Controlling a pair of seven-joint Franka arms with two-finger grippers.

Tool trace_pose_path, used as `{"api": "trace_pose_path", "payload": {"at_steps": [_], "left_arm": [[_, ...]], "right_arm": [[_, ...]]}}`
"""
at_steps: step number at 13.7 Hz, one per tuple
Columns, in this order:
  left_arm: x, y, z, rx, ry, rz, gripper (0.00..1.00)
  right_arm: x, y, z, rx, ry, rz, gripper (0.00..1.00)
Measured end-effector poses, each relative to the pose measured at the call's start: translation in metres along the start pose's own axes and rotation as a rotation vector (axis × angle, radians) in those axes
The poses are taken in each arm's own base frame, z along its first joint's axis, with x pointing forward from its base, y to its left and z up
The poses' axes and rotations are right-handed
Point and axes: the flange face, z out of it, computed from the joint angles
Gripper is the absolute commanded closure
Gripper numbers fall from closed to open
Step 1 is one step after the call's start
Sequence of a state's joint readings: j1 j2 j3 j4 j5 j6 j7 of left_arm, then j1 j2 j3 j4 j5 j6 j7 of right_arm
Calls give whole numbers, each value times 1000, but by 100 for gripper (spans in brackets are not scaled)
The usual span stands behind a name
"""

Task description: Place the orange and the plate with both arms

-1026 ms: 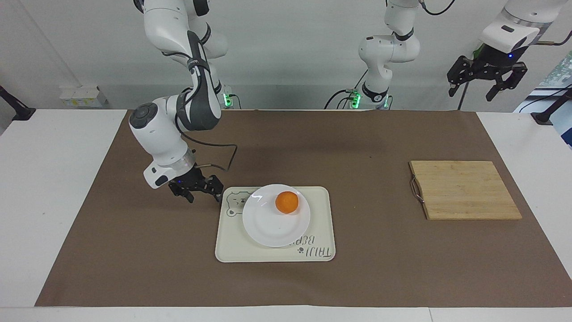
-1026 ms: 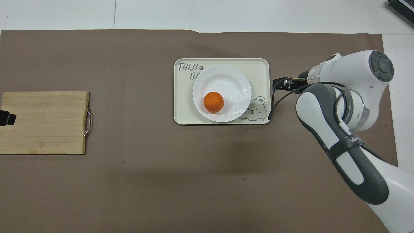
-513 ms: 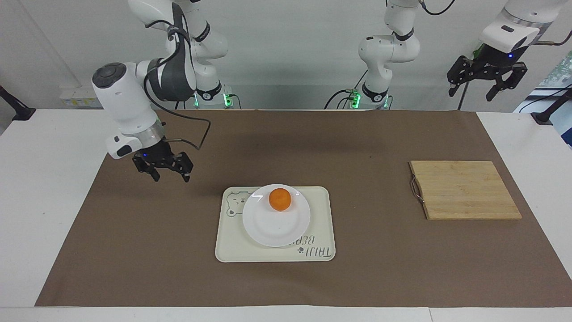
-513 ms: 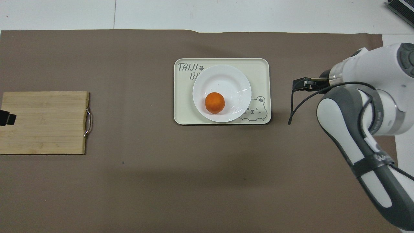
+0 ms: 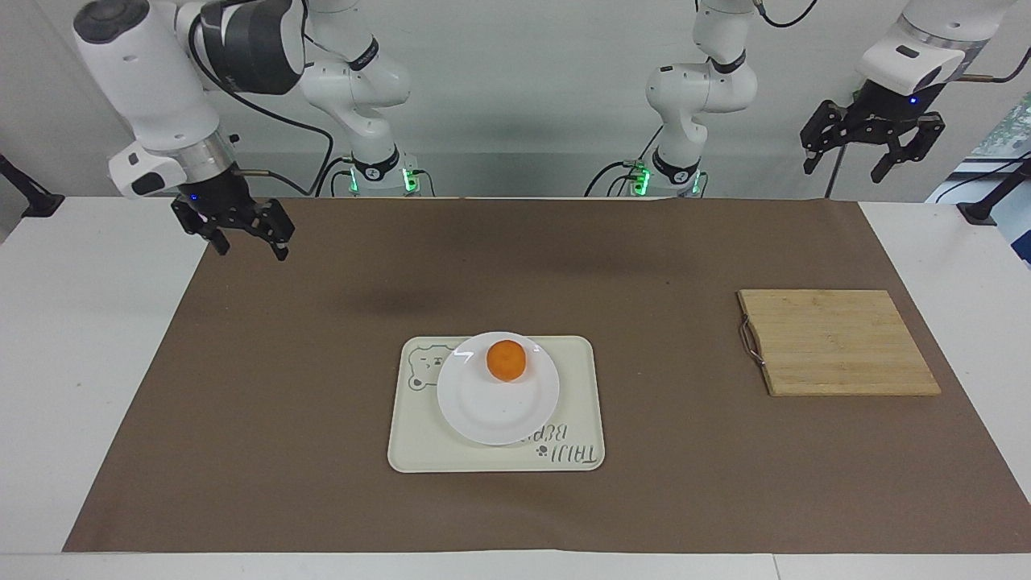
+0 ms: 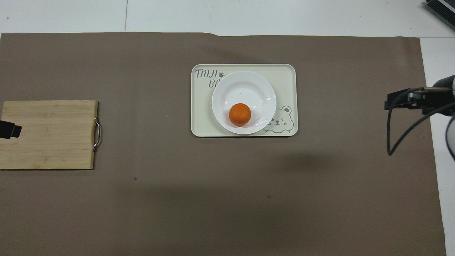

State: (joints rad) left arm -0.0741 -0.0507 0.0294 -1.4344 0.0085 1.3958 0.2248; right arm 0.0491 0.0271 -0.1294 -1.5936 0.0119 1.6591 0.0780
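Right gripper lifted clear of cream bear-print tray, jaws wide, empty; small bright orange rolled slightly on glossy white plate. Left gripper waits, open. Placement looks complete.

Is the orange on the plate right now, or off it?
On it. The orange sits inside the rim of the plate, toward the edge nearer the robots; the plate rests on the tray.

"TAIJI" on tray, second line hidden
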Motion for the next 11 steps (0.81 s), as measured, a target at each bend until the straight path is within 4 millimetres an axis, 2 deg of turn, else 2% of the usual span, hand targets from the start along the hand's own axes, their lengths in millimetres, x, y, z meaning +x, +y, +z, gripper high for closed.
{"api": "trace_pose_path", "payload": {"at_steps": [2,6,11], "left_arm": [[0,0,0,0,0,0,0],[0,0,0,0,0,0,0],[0,0,0,0,1,0,0]], "right_arm": [[-8,10,-22,-2,-24,17,0],[-31,19,-55,2,-29,24,0],[-44,17,-48,-2,-54,-10,0]]}}
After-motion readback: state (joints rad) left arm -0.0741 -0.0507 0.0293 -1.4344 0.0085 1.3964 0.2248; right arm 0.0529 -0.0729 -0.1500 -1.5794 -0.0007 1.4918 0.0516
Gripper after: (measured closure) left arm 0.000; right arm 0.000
